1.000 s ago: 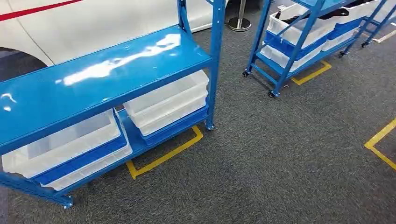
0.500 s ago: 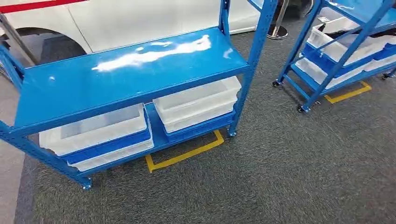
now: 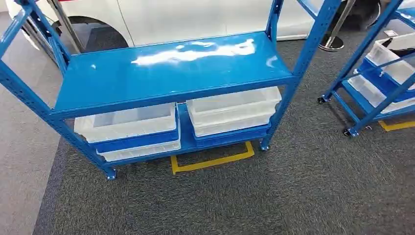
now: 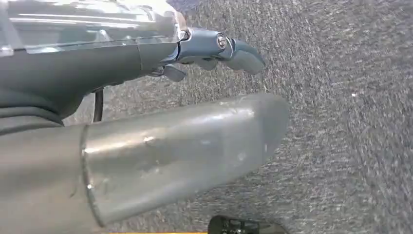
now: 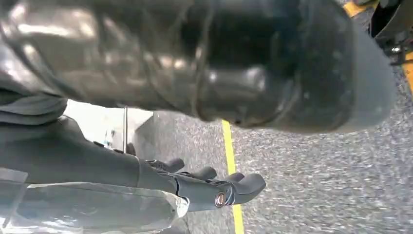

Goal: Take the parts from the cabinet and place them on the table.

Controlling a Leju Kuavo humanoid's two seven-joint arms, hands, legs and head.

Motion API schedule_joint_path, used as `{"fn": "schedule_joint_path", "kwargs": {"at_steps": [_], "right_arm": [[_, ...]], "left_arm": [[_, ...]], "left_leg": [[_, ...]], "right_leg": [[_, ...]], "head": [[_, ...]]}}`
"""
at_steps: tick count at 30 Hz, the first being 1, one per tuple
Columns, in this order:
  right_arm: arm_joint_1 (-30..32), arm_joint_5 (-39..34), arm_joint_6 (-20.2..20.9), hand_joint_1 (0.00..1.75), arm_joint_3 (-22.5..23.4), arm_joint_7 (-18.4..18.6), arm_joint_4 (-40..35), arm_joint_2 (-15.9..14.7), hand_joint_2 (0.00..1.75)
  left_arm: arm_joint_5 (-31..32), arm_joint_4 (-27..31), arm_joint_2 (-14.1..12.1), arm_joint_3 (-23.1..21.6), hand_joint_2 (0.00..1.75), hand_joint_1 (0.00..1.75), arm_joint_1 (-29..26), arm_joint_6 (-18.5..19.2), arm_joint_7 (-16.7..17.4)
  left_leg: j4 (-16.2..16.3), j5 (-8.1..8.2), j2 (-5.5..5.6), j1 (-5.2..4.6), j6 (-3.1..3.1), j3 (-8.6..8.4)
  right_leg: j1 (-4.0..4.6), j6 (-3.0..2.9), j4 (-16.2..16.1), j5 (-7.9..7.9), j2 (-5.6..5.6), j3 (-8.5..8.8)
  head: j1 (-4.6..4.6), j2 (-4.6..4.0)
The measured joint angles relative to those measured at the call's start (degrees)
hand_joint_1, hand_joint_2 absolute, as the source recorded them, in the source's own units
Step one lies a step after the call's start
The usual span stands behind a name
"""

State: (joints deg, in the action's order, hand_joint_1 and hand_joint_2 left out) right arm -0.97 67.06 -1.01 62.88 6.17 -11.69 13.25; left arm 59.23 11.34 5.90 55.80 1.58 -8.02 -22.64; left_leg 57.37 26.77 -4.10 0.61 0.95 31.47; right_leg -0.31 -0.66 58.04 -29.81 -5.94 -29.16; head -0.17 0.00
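Bins (image 3: 132, 128) under the blue rack (image 3: 171, 73) — contents unreadable; left hand (image 4: 214, 48) and right hand (image 5: 209, 187) — both released, empty.

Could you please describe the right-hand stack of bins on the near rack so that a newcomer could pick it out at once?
Find the blue rack in front of the white car. Under its glossy shelf, on the bottom level, sit two stacks of bins. The right-hand stack stands beside the rack's front right post, just above the yellow floor marking, with white bins over a blue one.

Factory or warehouse floor. Blue steel shelving rack (image 3: 166, 73) holds stacked white and blue bins (image 3: 230, 110); second rack (image 3: 377, 73) nearby. Yellow floor tape (image 3: 210, 161) marks parking spots on grey carpet (image 3: 274, 196); white car body (image 3: 195, 17) behind.
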Motion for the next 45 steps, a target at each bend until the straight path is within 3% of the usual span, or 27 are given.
{"fn": "schedule_joint_path", "kwargs": {"at_steps": [3,4,5,6,8,9,10,12,13,14,15,18,19,20,21,23,24,25,27,29,30,35,38,39,41,44,45], "right_arm": [[-0.46,0.04,0.04,0.00,0.00,-0.02,0.00,0.00,0.00],[-0.59,0.07,0.04,0.00,0.00,-0.05,0.00,0.00,0.00],[-0.52,0.07,0.04,0.00,0.00,-0.05,0.00,0.00,0.00],[-0.38,0.07,0.02,0.00,0.00,-0.07,0.00,0.00,0.00],[-0.16,0.07,0.04,0.00,0.00,-0.09,0.00,0.00,0.00],[-0.10,0.07,0.09,0.00,0.00,-0.09,0.00,0.00,0.00],[-0.08,0.07,0.09,0.00,0.00,-0.07,0.00,0.00,0.00],[-0.04,0.07,0.09,0.00,0.00,-0.09,0.00,0.00,0.00],[0.00,0.07,0.09,0.00,0.00,-0.07,0.00,0.00,0.00],[0.14,0.07,0.09,0.00,0.00,-0.07,0.00,-0.02,0.00],[0.19,0.09,0.09,0.00,0.02,-0.09,0.00,-0.09,0.00],[-0.13,0.00,-0.37,0.00,0.04,-0.42,-0.02,-0.11,0.00],[-0.26,-0.13,-0.74,0.00,0.13,-0.57,-0.02,0.00,0.00],[-0.22,-0.22,-1.09,0.00,0.24,-0.68,-0.02,0.00,0.00],[-0.05,-0.22,-1.27,0.00,0.39,-0.77,-0.02,0.00,0.00],[0.27,-0.20,-1.35,0.00,0.78,-0.81,-0.02,0.00,0.00],[0.30,-0.17,-1.38,0.00,0.96,-0.81,-0.02,0.00,0.00],[0.29,-0.15,-1.49,0.00,1.09,-0.81,-0.02,0.00,0.00],[0.22,-0.04,-1.64,0.00,1.27,-0.81,-0.02,0.00,0.00],[0.11,-0.04,-1.77,0.00,1.40,-0.81,-0.02,0.02,0.00],[0.09,-0.04,-1.86,0.00,1.44,-0.81,-0.02,0.02,0.00],[-0.07,0.17,-2.47,0.00,1.51,-0.81,-0.02,0.02,0.00],[-0.04,0.39,-2.60,0.00,1.53,-0.77,-0.02,0.02,0.00],[-0.03,0.44,-2.62,0.00,1.53,-0.77,-0.02,0.02,1.75],[0.00,0.50,-2.64,0.00,1.53,-0.77,-0.02,0.02,1.75],[0.01,0.72,-2.84,0.00,1.53,-0.52,-0.02,0.02,1.75],[0.01,0.85,-3.04,0.00,1.53,-0.18,0.02,0.07,1.75]], "left_arm": [[0.22,0.00,-0.04,0.09,0.00,0.00,-0.29,-0.02,-0.03],[0.26,0.00,-0.04,0.09,0.00,0.00,-0.28,-0.02,-0.03],[0.26,0.00,-0.02,0.09,0.00,0.00,-0.29,-0.02,-0.05],[0.26,0.00,-0.02,0.09,0.00,0.00,-0.15,-0.02,-0.05],[0.26,0.00,-0.02,0.09,0.00,0.00,0.08,-0.02,-0.05],[0.28,0.00,-0.02,0.11,0.00,0.00,0.06,-0.02,-0.05],[0.28,0.00,-0.04,0.13,0.00,0.00,0.03,-0.02,-0.05],[0.33,0.00,-0.04,0.20,0.00,0.00,-0.04,-0.04,-0.05],[0.35,0.00,-0.02,0.26,0.00,0.00,-0.03,-0.02,-0.05],[0.35,0.00,0.04,0.26,0.00,0.00,-0.04,-0.04,-0.05],[0.37,0.00,0.15,0.26,0.00,0.00,0.11,-0.02,-0.03],[0.42,0.00,0.15,0.39,0.00,0.00,-0.12,-0.04,-0.05],[0.42,0.00,0.13,0.48,0.00,0.00,-0.25,-0.09,-0.05],[0.42,0.00,0.22,0.50,0.00,0.00,-0.38,-0.09,-0.11],[0.42,0.00,0.28,0.50,0.00,0.00,-0.22,-0.09,-0.13],[0.57,0.00,0.28,0.59,0.00,0.00,0.23,-0.15,-0.18],[0.63,0.00,0.28,0.72,0.00,0.00,0.27,-0.22,-0.20],[0.83,0.00,0.28,0.98,0.00,0.00,0.15,-0.22,-0.20],[0.92,0.00,0.28,1.38,0.00,0.00,-0.12,-0.22,-0.18],[0.92,0.00,0.26,1.46,0.00,0.00,-0.08,-0.24,-0.20],[0.94,0.00,0.26,1.46,0.00,0.00,0.02,-0.24,-0.20],[1.03,0.00,0.33,1.73,0.00,0.00,-0.20,-0.35,-0.13],[1.29,0.00,0.33,1.79,0.00,0.00,-0.13,-0.37,-0.09],[1.31,0.00,0.35,1.84,0.00,0.00,-0.15,-0.39,-0.09],[1.31,0.00,0.33,1.88,0.00,0.00,-0.18,-0.39,-0.02],[1.46,0.00,0.39,1.90,0.00,0.00,-0.17,-0.39,-0.03],[1.55,0.02,0.33,1.90,0.00,0.00,-0.15,-0.39,-0.02]], "left_leg": [[0.28,0.08,1.73,-0.21,-1.03,0.44],[-0.40,-0.38,2.42,0.47,-1.67,-0.31],[-0.58,-0.51,2.85,0.42,-1.90,-0.29],[-0.57,-0.65,3.37,0.45,-2.25,-0.12],[-0.55,-0.72,4.66,0.31,-2.48,0.10],[-0.50,-0.74,5.47,0.25,-2.50,0.15],[-0.45,-0.74,6.30,0.22,-2.50,0.10],[-0.33,-0.69,7.97,0.21,-2.43,-0.11],[-0.23,-0.62,8.93,0.19,-2.32,-0.21],[-0.16,-0.57,9.62,0.25,-2.22,-0.07],[0.28,-0.45,10.17,-0.13,-1.78,0.21],[-0.22,-0.82,11.64,0.38,-0.57,0.55],[-0.16,-0.77,11.68,0.27,-0.21,0.76],[0.88,-0.02,8.24,0.27,-0.11,0.94],[3.42,1.94,6.04,0.20,0.05,2.14],[12.00,6.49,4.75,0.36,0.58,6.26],[16.13,7.96,4.57,0.44,0.83,8.21],[17.79,7.83,4.48,0.55,1.00,8.90],[12.39,3.97,4.41,0.69,1.05,5.91],[1.78,-0.51,4.15,0.72,0.71,0.15],[0.02,0.52,4.07,0.38,0.41,-0.70],[-0.74,-0.47,4.15,0.55,-1.75,-0.71],[-0.80,-0.49,4.07,0.42,-2.64,-0.50],[-0.76,-0.48,4.07,0.32,-2.65,-0.42],[-0.70,-0.43,4.16,0.24,-2.69,-0.47],[-0.52,-0.15,4.49,0.18,-2.35,-0.95],[-0.06,0.14,4.50,-0.47,-2.19,-0.80]], "right_leg": [[-0.01,0.85,-0.49,0.02,-1.38,0.64],[-0.17,1.37,-0.27,-0.45,-0.73,0.75],[-0.47,1.62,0.83,-1.41,2.52,0.54],[-0.52,1.59,3.94,-3.64,4.49,-0.97],[-0.48,1.68,13.00,-7.98,5.63,-5.49],[-0.48,1.70,16.57,-8.86,5.73,-7.48],[-0.50,1.67,17.30,-8.00,5.73,-8.18],[-0.50,1.37,11.48,-3.09,6.02,-6.00],[-0.50,1.04,5.79,0.18,7.01,-3.62],[-0.51,0.64,1.39,1.75,10.21,-2.06],[-0.66,0.52,0.44,1.21,11.81,-1.79],[-0.17,0.21,0.58,1.29,10.04,-1.78],[-0.81,-0.35,-0.20,1.69,9.50,-1.51],[-0.83,-0.63,-0.65,1.94,8.79,-1.19],[-0.83,-1.03,-0.72,1.96,8.29,-1.15],[-0.65,-1.17,-0.67,1.85,7.00,-1.24],[-0.59,-1.19,-0.65,1.82,6.42,-1.31],[-0.58,-1.17,-0.63,1.81,6.02,-1.31],[-0.61,-0.92,-0.54,1.64,5.66,-1.13],[-0.62,-0.45,-0.33,1.32,5.34,-0.82],[-0.23,-0.12,-0.13,1.11,5.16,-0.95],[-0.64,1.43,0.42,0.66,5.31,-0.99],[-0.56,1.68,11.27,-5.74,5.60,-6.16],[-0.56,1.79,15.60,-7.31,5.67,-8.38],[-0.56,1.80,17.04,-6.09,5.66,-9.47],[-0.49,1.00,3.28,1.85,5.72,-3.05],[-0.60,1.33,0.48,1.34,5.86,-1.87]], "head": [[-0.04,0.00],[-0.07,0.00],[0.04,0.00],[0.02,0.00],[0.04,0.00],[0.04,0.00],[0.04,0.00],[0.04,0.00],[0.04,0.00],[0.04,0.00],[0.02,0.00],[0.04,0.00],[0.02,0.00],[0.00,0.00],[-0.18,0.00],[-0.18,0.00],[-0.18,0.00],[-0.18,0.00],[-0.18,0.00],[-0.18,0.00],[-0.18,0.00],[-0.15,0.00],[-0.11,0.00],[-0.11,0.00],[-0.11,0.00],[-0.11,0.00],[-0.09,0.00]]}}
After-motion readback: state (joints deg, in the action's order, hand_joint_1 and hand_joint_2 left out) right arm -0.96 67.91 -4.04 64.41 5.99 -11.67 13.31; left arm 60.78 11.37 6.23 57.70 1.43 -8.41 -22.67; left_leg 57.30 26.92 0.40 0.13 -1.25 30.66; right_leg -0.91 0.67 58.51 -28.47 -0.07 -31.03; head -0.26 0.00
